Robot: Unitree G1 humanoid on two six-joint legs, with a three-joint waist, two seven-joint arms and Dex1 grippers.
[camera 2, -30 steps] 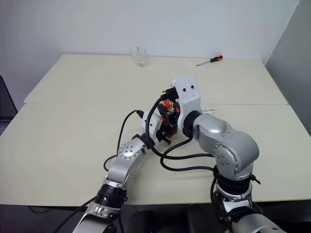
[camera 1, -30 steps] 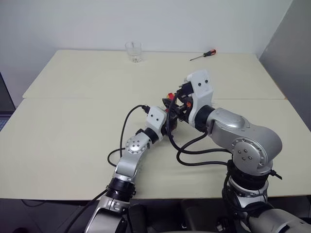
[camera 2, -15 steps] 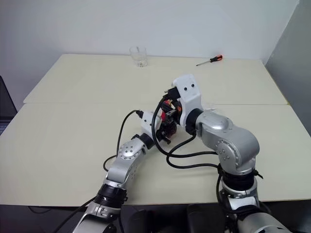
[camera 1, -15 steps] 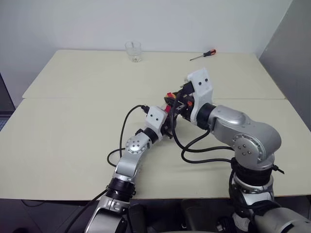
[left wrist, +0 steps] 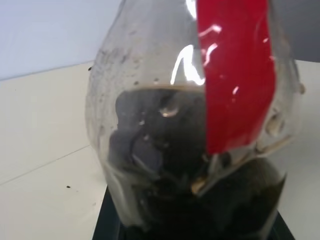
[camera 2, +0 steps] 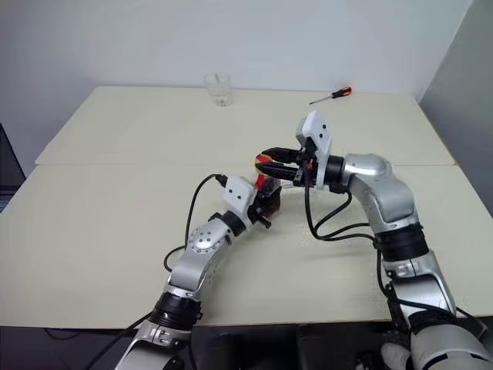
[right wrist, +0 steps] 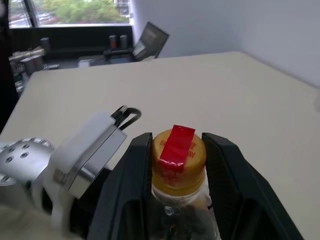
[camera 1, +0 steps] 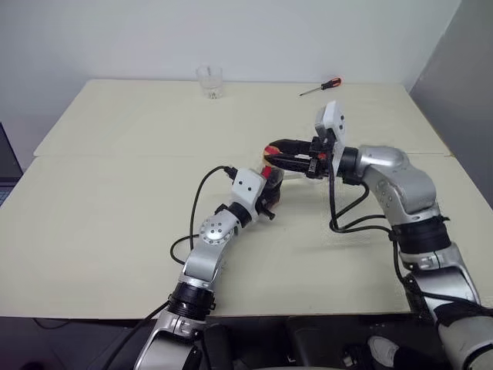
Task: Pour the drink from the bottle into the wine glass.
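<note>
Cream table [camera 1: 115,223] seen from above the robot's arms. Near centre, left gripper [camera 1: 269,194] is clamped on the lower body of the bottle [left wrist: 200,125], a small clear plastic one standing upright w/ a red label strip; the drink [left wrist: 165,165], dark and nearly black, fills roughly the lower half. Just behind and above, right gripper [right wrist: 179,150] reaches in level from the right, pointing left; its two black fingers [right wrist: 132,170] sit either side of the yellow cap [right wrist: 179,159], one on each flank, closed in against it. A red strip runs over the cap top. Far side of the table, left of centre, a short clear tumbler [camera 1: 209,82] stands alone. Far right, well apart from it, a screwdriver [camera 1: 321,85] w/ red handle lies flat
</note>
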